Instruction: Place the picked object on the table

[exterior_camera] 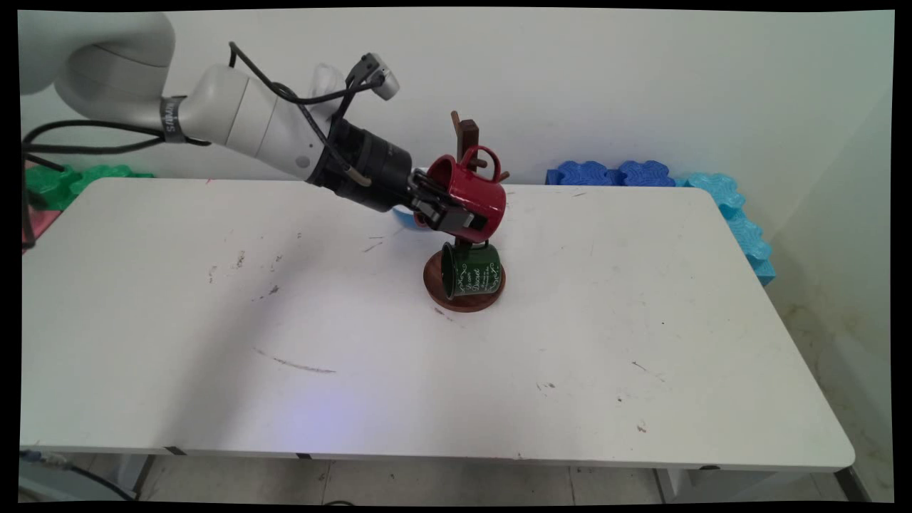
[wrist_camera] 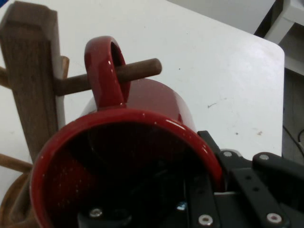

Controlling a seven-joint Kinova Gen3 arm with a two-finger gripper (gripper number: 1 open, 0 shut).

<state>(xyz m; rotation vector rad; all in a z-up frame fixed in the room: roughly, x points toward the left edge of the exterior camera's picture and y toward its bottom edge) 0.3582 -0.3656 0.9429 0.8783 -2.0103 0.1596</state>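
Up close, the robot's black fingers (exterior_camera: pixel 456 214) are closed on the rim wall of a red enamel mug (exterior_camera: pixel 470 197), one finger inside and one outside. The mug lies tilted on its side, mouth toward the arm, and its handle (wrist_camera: pixel 105 71) is threaded over a wooden peg (wrist_camera: pixel 137 69) of the mug tree (exterior_camera: pixel 467 139). Below hangs a green mug (exterior_camera: pixel 470 271), above the tree's round base on the white bench (exterior_camera: pixel 214 320).

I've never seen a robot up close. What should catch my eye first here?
The black gripper clamps a red mug by its rim at a wooden mug tree mid-table; in the hand view the mug's handle is threaded on a peg. A green mug hangs lower.
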